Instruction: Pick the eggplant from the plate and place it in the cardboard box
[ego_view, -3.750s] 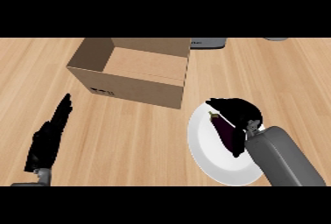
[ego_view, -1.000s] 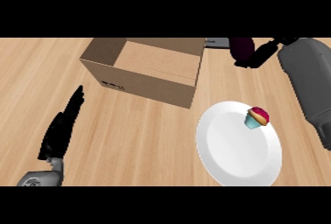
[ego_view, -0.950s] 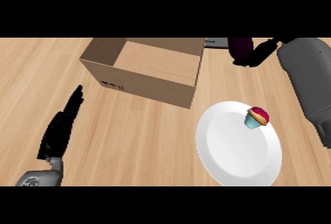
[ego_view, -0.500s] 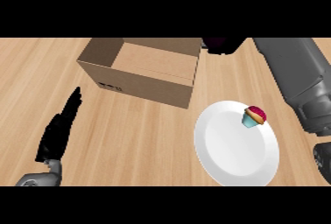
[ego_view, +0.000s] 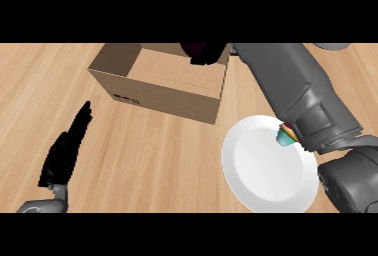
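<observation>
1. Right hand (ego_view: 210, 54), fingers curled round the dark eggplant (ego_view: 190, 48), hangs over the cardboard box's (ego_view: 159, 92) far rim.
2. The box's opening lies directly below, slightly nearer; the plate (ego_view: 258, 185) is well apart.
3. Left hand (ego_view: 66, 150) hovers open above the worktop (ego_view: 148, 165).

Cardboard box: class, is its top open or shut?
Open: the cardboard box has no lid across it, and its inner floor and walls show from above.

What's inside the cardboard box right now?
Bare brown floor shows inside the cardboard box. The right hand hangs over its far right corner, hiding that part; it still holds the eggplant. The near wall hides the floor's front.
</observation>
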